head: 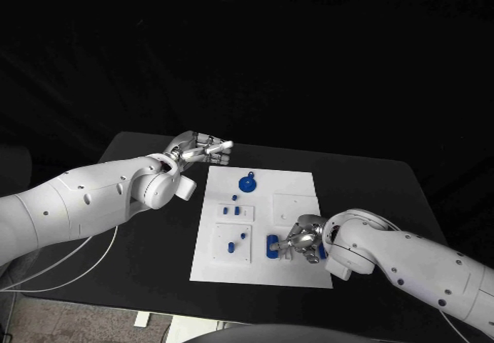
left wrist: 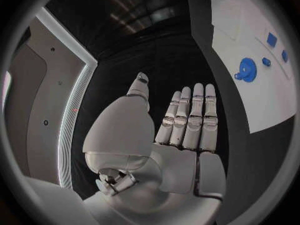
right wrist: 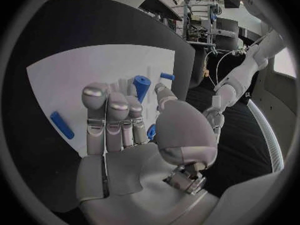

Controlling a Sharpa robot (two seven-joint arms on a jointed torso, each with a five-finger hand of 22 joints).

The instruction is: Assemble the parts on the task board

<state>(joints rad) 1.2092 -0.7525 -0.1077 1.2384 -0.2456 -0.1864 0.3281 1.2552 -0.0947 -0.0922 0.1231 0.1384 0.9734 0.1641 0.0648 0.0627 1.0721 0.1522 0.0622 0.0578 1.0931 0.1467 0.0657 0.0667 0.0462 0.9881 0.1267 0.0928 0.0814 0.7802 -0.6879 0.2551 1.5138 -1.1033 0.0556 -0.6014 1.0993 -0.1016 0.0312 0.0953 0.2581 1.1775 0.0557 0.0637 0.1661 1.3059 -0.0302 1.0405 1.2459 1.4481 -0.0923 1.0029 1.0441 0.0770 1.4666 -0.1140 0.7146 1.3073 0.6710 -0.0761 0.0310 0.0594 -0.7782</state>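
One blue peg [right wrist: 140, 87] upright on task board [head: 298, 179] | right hand [head: 298, 241] grasps it | left hand [head: 198, 150] released

You've got the black table [head: 370, 182] under it all, dark and bare-looking round the edges, and cables [head: 72, 261] hanging off its left side.

Blue parts [head: 248, 183] on white task board [head: 293, 187].

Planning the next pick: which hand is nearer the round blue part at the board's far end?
Left hand, just beyond the board's edge beside the round blue part; right hand works the near end.
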